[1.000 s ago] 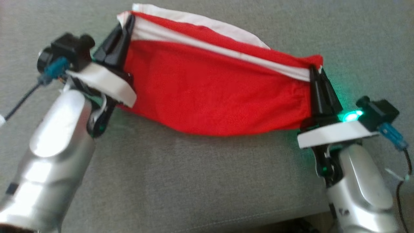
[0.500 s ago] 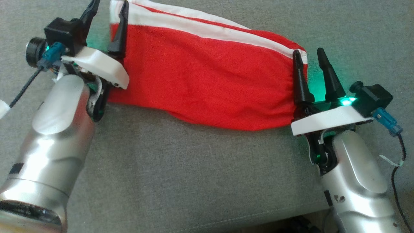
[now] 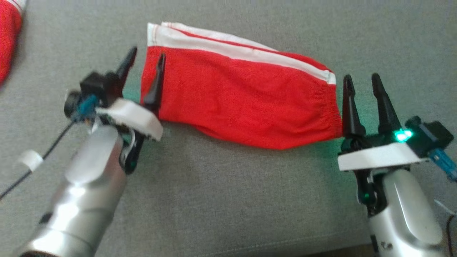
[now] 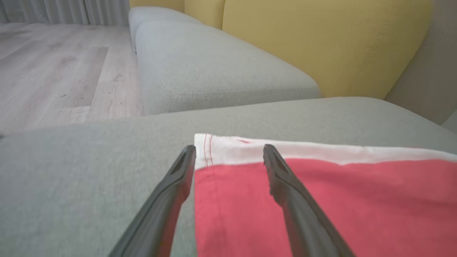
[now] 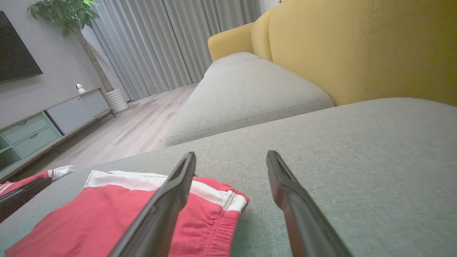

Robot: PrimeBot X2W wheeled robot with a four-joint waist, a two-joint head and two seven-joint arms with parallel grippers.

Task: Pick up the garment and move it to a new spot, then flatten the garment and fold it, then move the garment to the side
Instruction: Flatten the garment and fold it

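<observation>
the red garment [image 3: 239, 100] with its white stripe lies flat on the grey sofa cushion [image 3: 228, 200], toward 12 o'clock in the head view. the left claw [image 3: 148, 53] stands spread wide at the garment's 9 o'clock end, one finger over the cloth, one off it. the right claw [image 3: 361, 76], also spread and holding nothing, sits just beside the 3 o'clock end. another red cloth [image 3: 9, 35] shows at 10 o'clock

The garment [image 3: 242, 103] is red with a white stripe along one edge. The sofa seat [image 3: 214, 200] is grey and the sofa back [image 4: 321, 43] is yellow. The left gripper [image 3: 147, 53] and the right gripper [image 3: 361, 75] have black fingers. The floor [image 4: 53, 71] is pale wood.
</observation>
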